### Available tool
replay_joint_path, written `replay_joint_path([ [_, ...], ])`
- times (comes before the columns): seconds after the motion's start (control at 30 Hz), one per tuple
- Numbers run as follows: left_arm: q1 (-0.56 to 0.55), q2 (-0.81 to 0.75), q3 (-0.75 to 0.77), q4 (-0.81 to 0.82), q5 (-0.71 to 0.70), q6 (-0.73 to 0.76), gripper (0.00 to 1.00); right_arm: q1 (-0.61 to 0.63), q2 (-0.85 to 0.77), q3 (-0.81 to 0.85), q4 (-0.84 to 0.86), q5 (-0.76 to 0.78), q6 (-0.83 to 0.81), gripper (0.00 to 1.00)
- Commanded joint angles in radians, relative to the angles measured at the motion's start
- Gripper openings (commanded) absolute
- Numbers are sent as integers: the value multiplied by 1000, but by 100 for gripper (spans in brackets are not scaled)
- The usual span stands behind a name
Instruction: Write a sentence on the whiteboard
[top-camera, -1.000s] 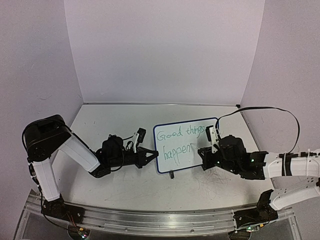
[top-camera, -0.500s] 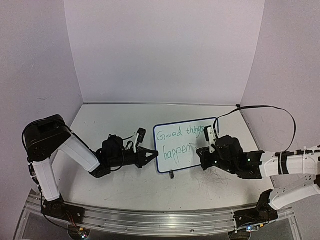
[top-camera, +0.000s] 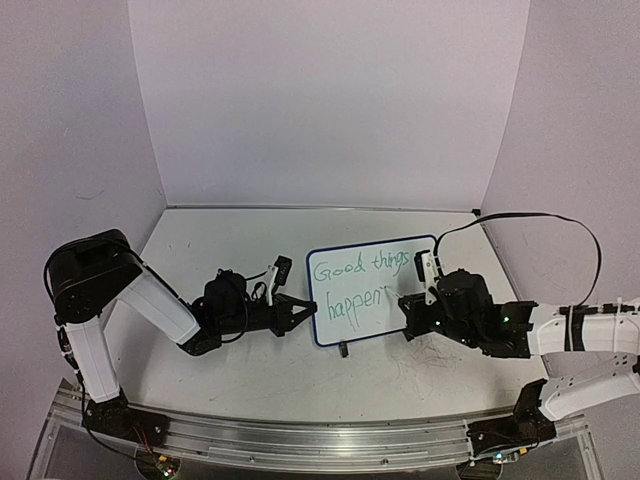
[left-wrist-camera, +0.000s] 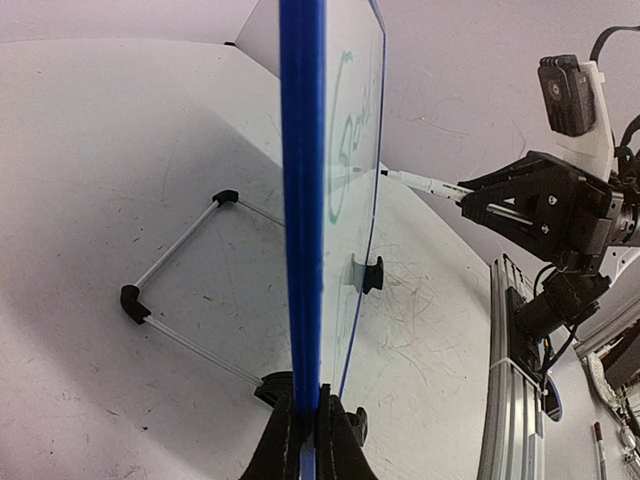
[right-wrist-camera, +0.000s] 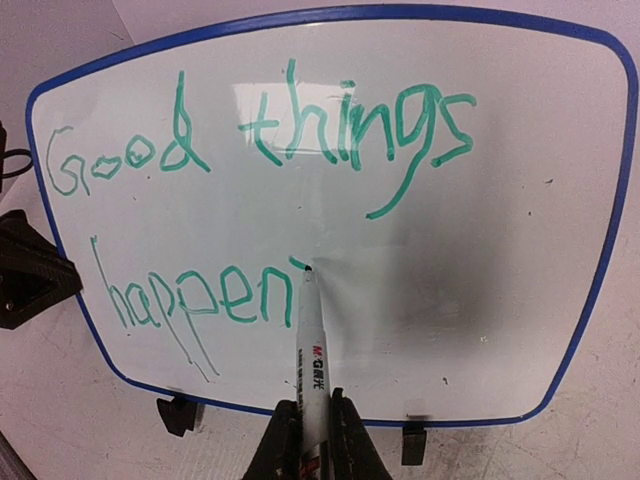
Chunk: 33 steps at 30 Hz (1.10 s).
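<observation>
Right end effector (right-wrist-camera: 312, 440) is clenched on a marker (right-wrist-camera: 311, 350) whose long axis points straight ahead at the whiteboard (right-wrist-camera: 520, 330). The tip hovers just off the face just right of "happen", so the sentence (right-wrist-camera: 300, 140) likely continues rightward. Left end effector (left-wrist-camera: 308, 435) is clamped on the board's left edge, holding it upright. Scuffed white tabletop (top-camera: 250, 370) lies beneath, with plain pale walls (top-camera: 320, 100) beyond.

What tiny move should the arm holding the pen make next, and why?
Probably a small move forward to the board: the marker tip hovers just off the whiteboard by the small mark after "happen", blank board lies beyond, and the left gripper pinches the frame.
</observation>
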Motion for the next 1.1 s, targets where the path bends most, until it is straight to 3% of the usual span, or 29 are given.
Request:
replay_joint_path([
  [0.0,2,-40,-2,8,-15,19,0,-6,15,-2,16,-10,10,0],
  [1.07,2,-41,-3,7,-11,24,0,-3,37,-31,-17,-40,60,0],
])
